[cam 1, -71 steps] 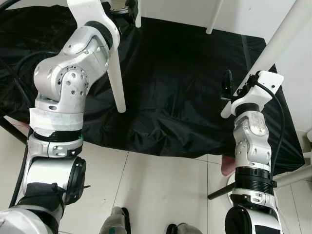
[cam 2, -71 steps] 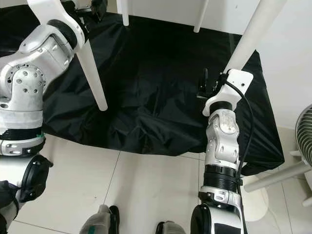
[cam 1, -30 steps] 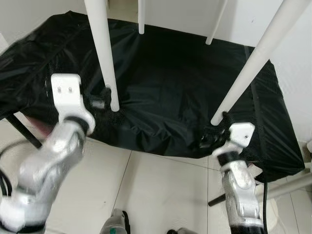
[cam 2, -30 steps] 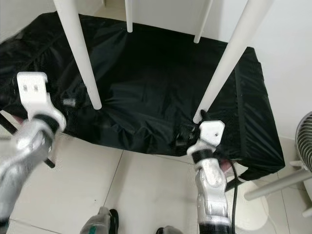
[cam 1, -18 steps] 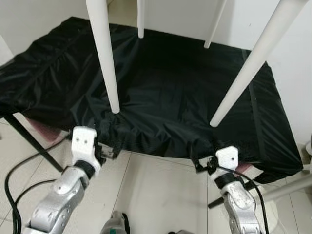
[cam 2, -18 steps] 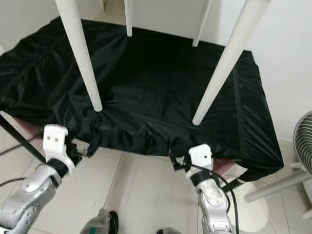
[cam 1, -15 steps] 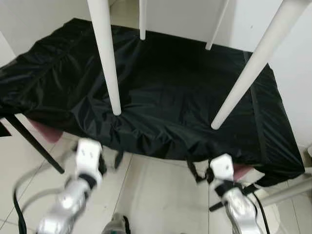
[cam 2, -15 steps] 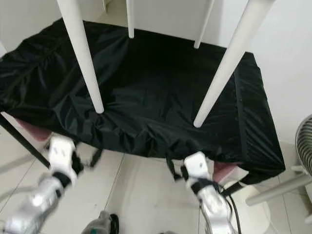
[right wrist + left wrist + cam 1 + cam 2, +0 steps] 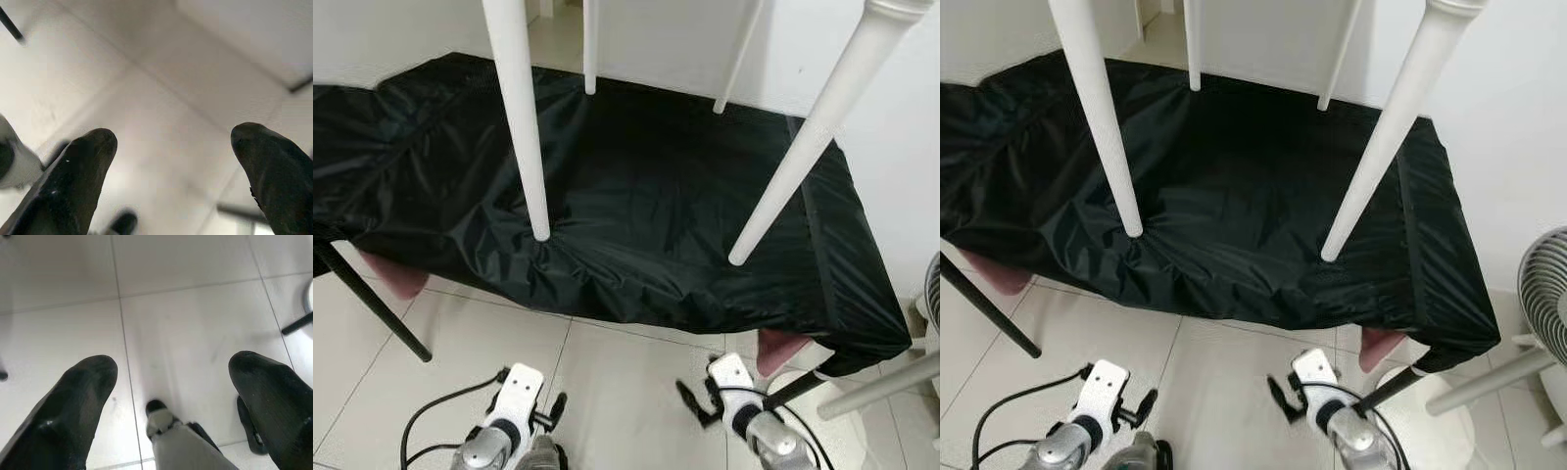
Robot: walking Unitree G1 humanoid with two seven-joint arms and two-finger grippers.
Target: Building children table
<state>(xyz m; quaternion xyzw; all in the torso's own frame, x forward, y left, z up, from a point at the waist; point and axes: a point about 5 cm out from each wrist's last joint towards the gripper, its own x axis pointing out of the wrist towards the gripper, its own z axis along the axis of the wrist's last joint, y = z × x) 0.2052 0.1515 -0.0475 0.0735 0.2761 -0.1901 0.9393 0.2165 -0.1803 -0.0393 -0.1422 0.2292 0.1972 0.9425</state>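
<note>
Hanging low at the frame's bottom edge, the left pincer and right pincer gape wide over the tiled floor, below the white table legs on the black cloth.

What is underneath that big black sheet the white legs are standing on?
The black sheet hides nearly all of it. A pink edge peeks out at one corner and another at the opposite side, with thin black legs slanting to the floor. What the pink support is cannot be seen.
</note>
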